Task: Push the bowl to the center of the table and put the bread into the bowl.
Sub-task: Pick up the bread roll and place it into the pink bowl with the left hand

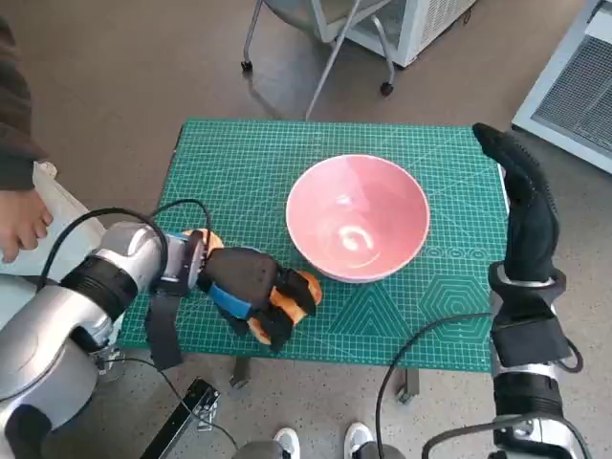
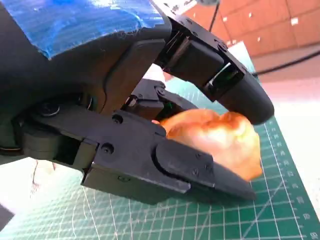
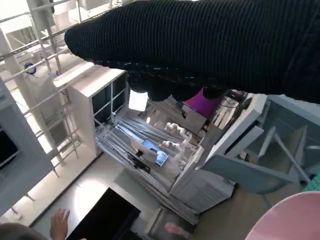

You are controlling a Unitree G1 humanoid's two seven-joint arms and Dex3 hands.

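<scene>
The pink bowl [image 1: 358, 217] stands on the green cutting mat [image 1: 249, 153], a little right of the middle; its rim [image 3: 295, 220] shows in the right wrist view. My left hand [image 1: 256, 292] lies low at the mat's front left and grips the orange-brown bread [image 1: 308, 287]. In the left wrist view the black fingers [image 2: 200, 175] close round the bread [image 2: 220, 137] just above the mat. My right hand [image 1: 524, 201] in its black glove is raised at the mat's right edge beside the bowl, fingers stretched out, holding nothing.
A person's hand [image 1: 21, 225] rests at the far left by a white object. A chair's wheeled legs [image 1: 316, 67] and a white cabinet [image 1: 421, 24] stand beyond the table. A black cable [image 1: 163, 215] loops over my left forearm.
</scene>
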